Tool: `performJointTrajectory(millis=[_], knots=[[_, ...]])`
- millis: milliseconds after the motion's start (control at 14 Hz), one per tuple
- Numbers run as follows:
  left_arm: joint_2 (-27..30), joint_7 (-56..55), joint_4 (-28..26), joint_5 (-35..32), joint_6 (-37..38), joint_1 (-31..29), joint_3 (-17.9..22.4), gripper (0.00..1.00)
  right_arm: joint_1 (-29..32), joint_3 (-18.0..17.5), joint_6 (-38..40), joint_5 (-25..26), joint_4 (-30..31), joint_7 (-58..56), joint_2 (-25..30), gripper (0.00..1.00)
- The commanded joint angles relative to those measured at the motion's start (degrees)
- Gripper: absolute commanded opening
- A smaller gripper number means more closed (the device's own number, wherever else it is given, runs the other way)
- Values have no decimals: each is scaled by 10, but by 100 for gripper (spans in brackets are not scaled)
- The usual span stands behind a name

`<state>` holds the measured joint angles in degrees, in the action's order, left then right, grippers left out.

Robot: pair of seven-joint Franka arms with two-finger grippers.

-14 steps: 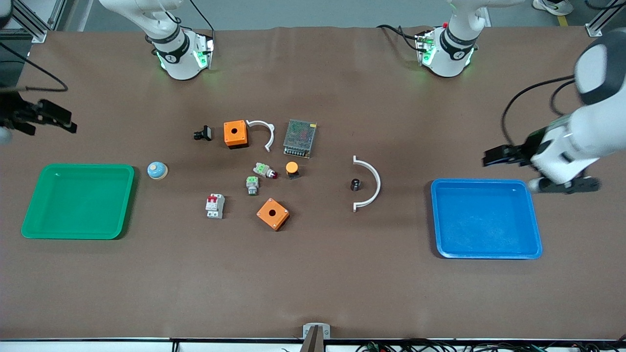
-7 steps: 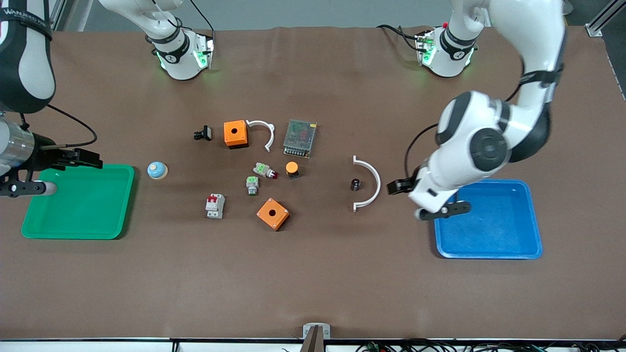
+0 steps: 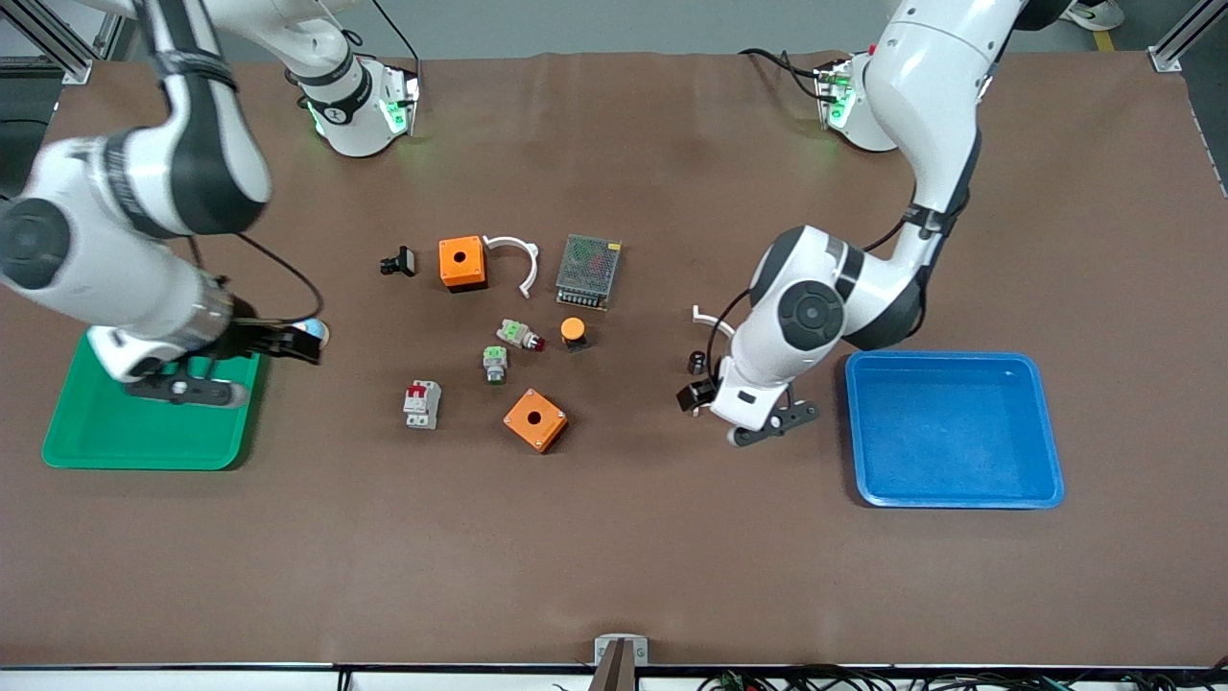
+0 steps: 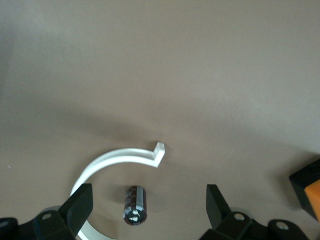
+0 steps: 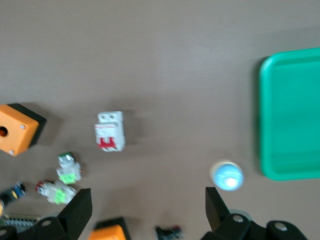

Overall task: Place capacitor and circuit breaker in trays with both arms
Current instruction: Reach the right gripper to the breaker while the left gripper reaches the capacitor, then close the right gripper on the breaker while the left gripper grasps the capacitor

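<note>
Right, the capacitor (image 4: pixel 135 205) stands on its end inside the white arc (image 4: pixel 117 156), framed by the spread, empty left gripper (image 4: pixel 147 206), while the circuit breaker (image 3: pixel 421 404) sits mid-table toward the front camera from the empty, wide-open right gripper (image 3: pixel 288 343).

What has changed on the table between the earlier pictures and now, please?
Both arms swung in from the table's ends. The left gripper now hangs open over the capacitor, by the white curved clip; the right gripper hangs open beside the green tray, short of the circuit breaker. Nothing was grasped, and the parts lie where they were.
</note>
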<state>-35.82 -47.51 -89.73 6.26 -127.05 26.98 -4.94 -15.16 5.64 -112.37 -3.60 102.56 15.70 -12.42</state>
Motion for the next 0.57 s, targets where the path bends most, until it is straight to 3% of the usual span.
performJointTrajectory(millis=[0,500], knots=[[1,-25,-29,-39,-9,21,5,100,-27,6,-72,-11,26,29,-34,100],[-1,-38,-97,-64,-55,49,5,98,-68,6,-205,-11,26,59,-142,100]])
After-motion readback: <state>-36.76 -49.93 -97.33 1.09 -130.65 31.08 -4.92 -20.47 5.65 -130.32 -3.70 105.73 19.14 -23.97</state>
